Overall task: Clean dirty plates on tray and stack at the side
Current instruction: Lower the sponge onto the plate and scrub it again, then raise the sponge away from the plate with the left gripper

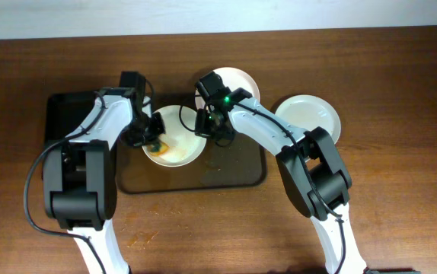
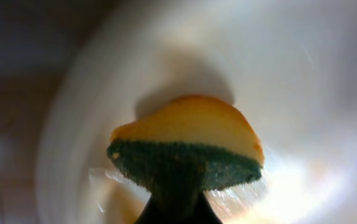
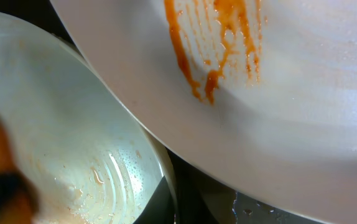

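A white plate with faint orange smears sits on the dark tray. My left gripper is shut on a yellow sponge with a green scouring side, which is pressed on the plate's inner surface. My right gripper is shut on the right rim of that plate, its fingers on either side of the rim. A second white plate with orange sauce streaks lies just behind, at the tray's far edge.
A clean-looking white plate lies on the wooden table to the right of the tray. A black mat or tray lies at the left under my left arm. Small crumbs and wet spots lie on the tray.
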Action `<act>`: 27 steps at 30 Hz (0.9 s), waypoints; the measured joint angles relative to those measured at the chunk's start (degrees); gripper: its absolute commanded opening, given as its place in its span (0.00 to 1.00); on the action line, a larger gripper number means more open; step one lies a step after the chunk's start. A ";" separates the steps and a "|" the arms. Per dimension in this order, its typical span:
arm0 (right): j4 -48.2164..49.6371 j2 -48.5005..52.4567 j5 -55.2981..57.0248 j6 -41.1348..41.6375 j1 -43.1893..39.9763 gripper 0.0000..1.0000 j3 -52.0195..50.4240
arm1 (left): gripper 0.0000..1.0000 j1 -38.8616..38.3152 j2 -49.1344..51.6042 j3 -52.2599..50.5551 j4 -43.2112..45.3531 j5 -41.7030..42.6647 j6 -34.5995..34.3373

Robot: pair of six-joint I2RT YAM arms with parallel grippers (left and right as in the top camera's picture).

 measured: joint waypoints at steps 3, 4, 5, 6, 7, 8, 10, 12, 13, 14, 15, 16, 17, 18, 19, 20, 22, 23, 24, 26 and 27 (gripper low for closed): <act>0.46 0.15 -0.92 0.24 0.28 0.04 0.02 | 0.01 -0.24 -0.09 0.31 4.76 -9.18 -3.41; 0.52 0.24 -1.11 0.39 0.52 0.04 0.11 | 0.00 -0.52 -0.07 0.31 5.75 -11.19 -3.89; 0.63 0.35 -1.40 0.59 0.92 0.04 0.22 | 0.01 -0.79 0.09 0.33 6.64 -13.00 -4.33; 0.66 0.46 -1.64 0.83 1.40 0.04 0.39 | 0.01 -0.87 0.28 0.59 6.99 -14.32 -4.66; 0.66 0.50 -1.88 1.05 1.55 0.04 0.44 | 0.01 -0.96 0.70 1.31 6.73 -15.39 -4.85; 0.66 0.57 -2.10 1.29 1.55 0.04 0.55 | 0.00 -1.01 0.98 2.10 6.19 -15.65 -4.72; 0.61 0.59 -2.21 1.53 1.55 0.04 0.59 | 0.00 -0.92 2.34 6.14 2.47 -14.91 -2.91; 0.37 0.59 -2.19 1.68 1.55 0.04 0.63 | 0.01 -0.55 3.80 9.49 -0.74 -13.33 -1.20; -0.13 0.59 -2.19 1.73 1.53 0.04 0.66 | 0.01 -0.17 5.22 12.57 -3.67 -11.32 0.04; -0.39 0.59 -2.16 1.73 1.49 0.04 0.68 | 0.01 0.09 6.47 15.04 -5.57 -9.57 1.03; -0.66 0.59 -2.19 1.64 1.40 0.04 0.72 | 0.01 0.28 7.65 17.75 -7.34 -7.78 1.66; -0.87 0.59 -2.21 1.64 1.31 0.04 0.76 | 0.01 0.44 8.76 20.87 -8.96 -5.79 2.23; -1.03 0.59 -2.27 1.60 1.22 0.04 0.79 | 0.00 0.52 9.60 24.50 -10.08 -3.67 2.64; -1.95 0.59 -2.45 1.33 1.16 0.04 0.85 | 0.01 0.55 9.84 28.28 -11.13 -2.01 2.86; -2.23 0.59 -2.91 0.63 1.09 0.04 0.85 | 0.00 0.55 9.86 31.76 -11.85 -0.72 3.04; -2.29 0.59 -3.48 -0.04 1.05 0.04 0.85 | 0.00 0.52 9.86 35.01 -12.81 0.02 3.21; -3.52 0.59 -5.46 -2.78 0.90 0.04 0.87 | 0.01 0.52 9.84 41.83 -14.82 1.46 3.91; -3.96 0.59 -6.36 -3.98 0.90 0.04 0.85 | 0.00 0.55 9.84 44.48 -15.91 1.81 4.57; -4.39 0.59 -7.63 -5.73 0.90 0.04 0.85 | 0.01 0.55 9.84 46.03 -16.55 1.95 5.22; -5.27 0.57 -9.07 -9.33 0.90 0.04 0.85 | 0.01 0.55 9.84 48.83 -17.31 2.27 6.84; -5.84 0.46 -9.22 -10.93 0.90 0.04 0.85 | 0.01 0.57 9.84 49.44 -17.33 2.32 7.43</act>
